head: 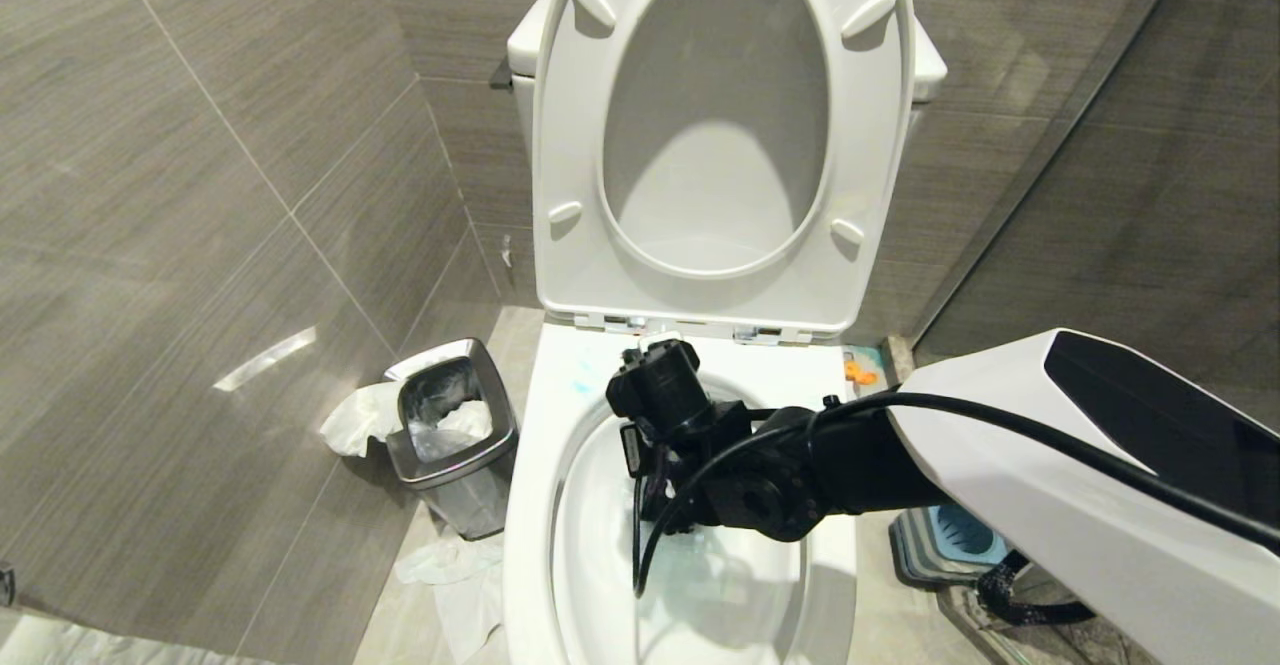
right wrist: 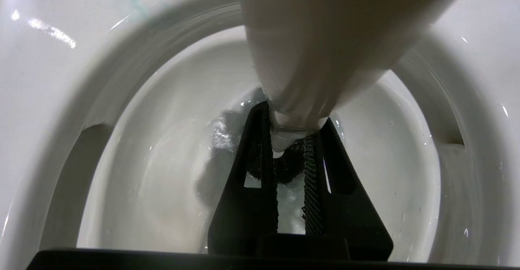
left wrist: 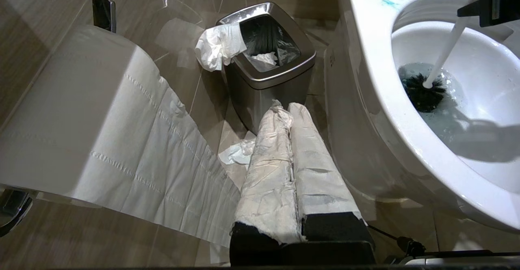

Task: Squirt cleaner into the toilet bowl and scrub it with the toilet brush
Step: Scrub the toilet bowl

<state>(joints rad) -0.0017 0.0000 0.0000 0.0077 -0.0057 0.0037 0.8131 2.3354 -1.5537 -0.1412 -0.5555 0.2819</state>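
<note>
Gripping the toilet brush by its white handle, the right hand reaches over the toilet bowl; the black bristle head sits low in the basin, in water tinted with pale teal cleaner, and teal smears also mark the rim. Left hand, its fingers wrapped in white paper and pressed together on nothing, hangs off to the side above the floor near the steel bin and a toilet paper roll.
</note>
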